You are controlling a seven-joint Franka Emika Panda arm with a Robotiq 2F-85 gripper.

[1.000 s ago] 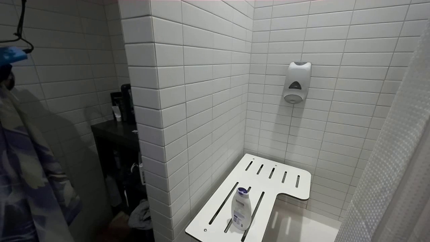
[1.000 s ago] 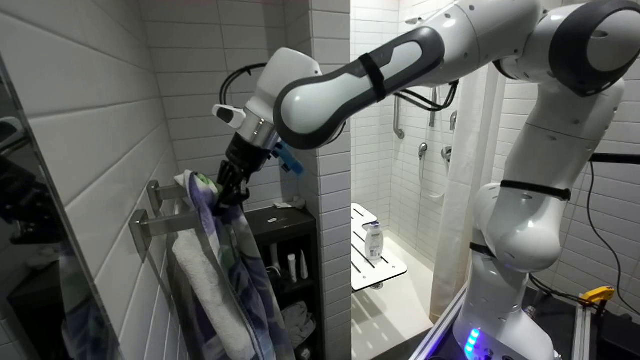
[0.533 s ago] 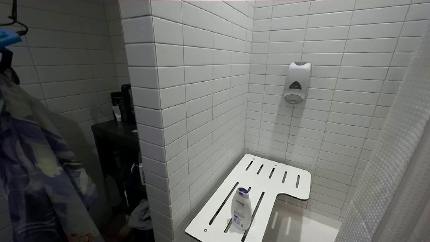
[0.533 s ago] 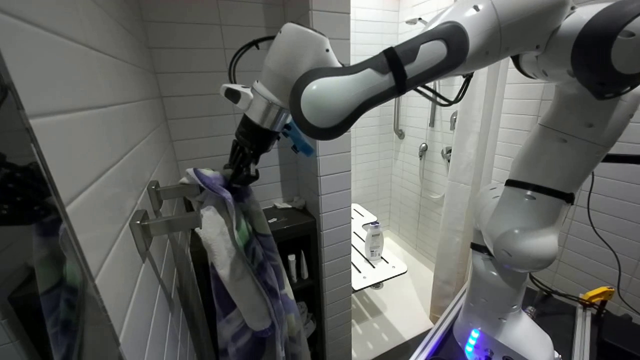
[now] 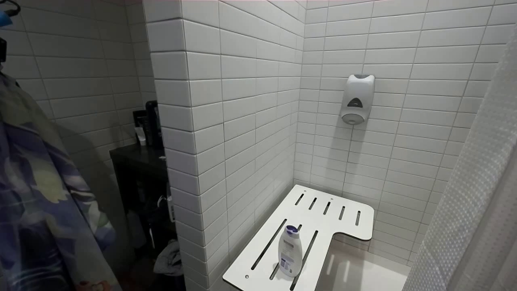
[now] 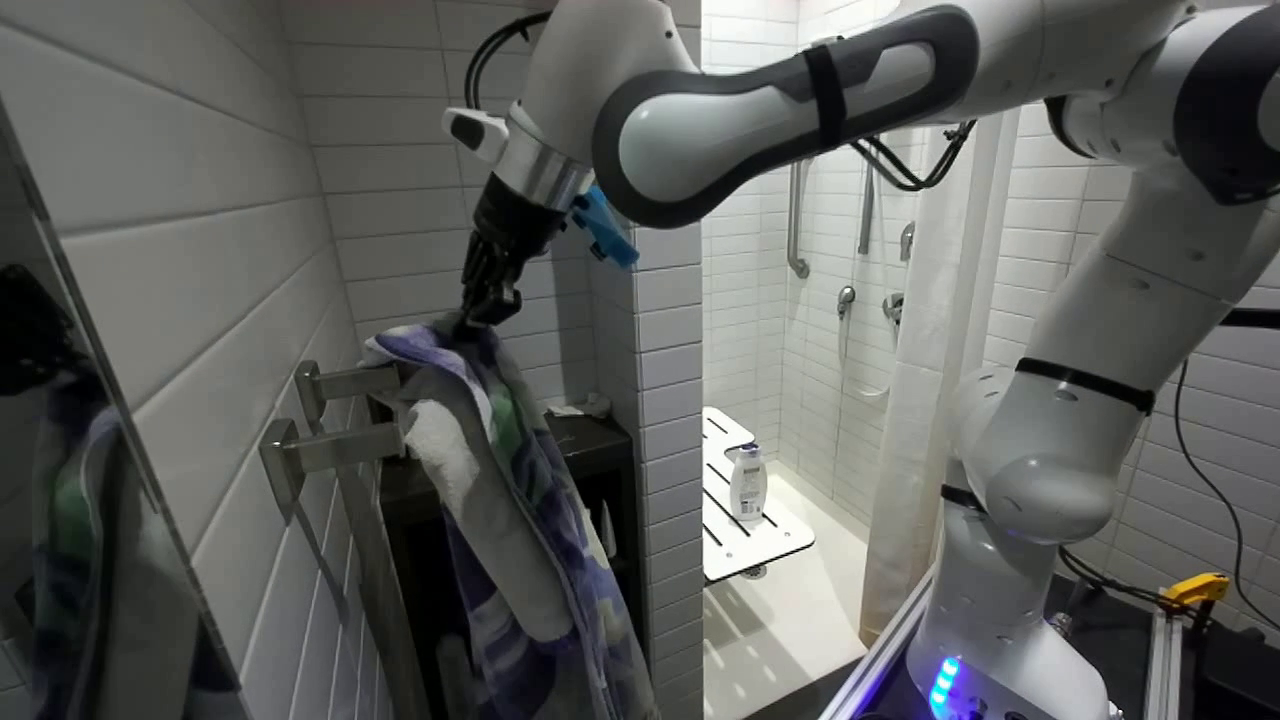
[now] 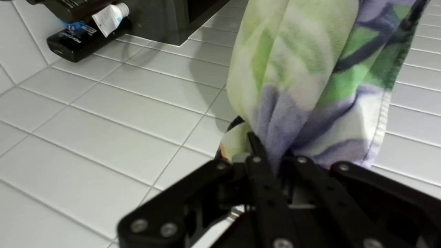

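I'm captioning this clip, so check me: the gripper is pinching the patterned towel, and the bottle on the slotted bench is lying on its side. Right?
Not quite: the bottle stands upright on the slotted bench, as both exterior views show. The gripper is pinching the patterned towel, as you said.

The multicoloured cloth towel bears a blotched print in pale yellow-green, bright green, lilac, navy and white. The jointed black gripper shows silver-grey screw heads, while the segmented white robot arm carries dark grey panels, black straps and a column of blue lights at its base. The rounded plastic bottle is white with a purple cap, the fabric shower curtain off-white with a fine dotted pattern, and the oblong glazed wall tiles white to grey, gridded by darker grout lines.
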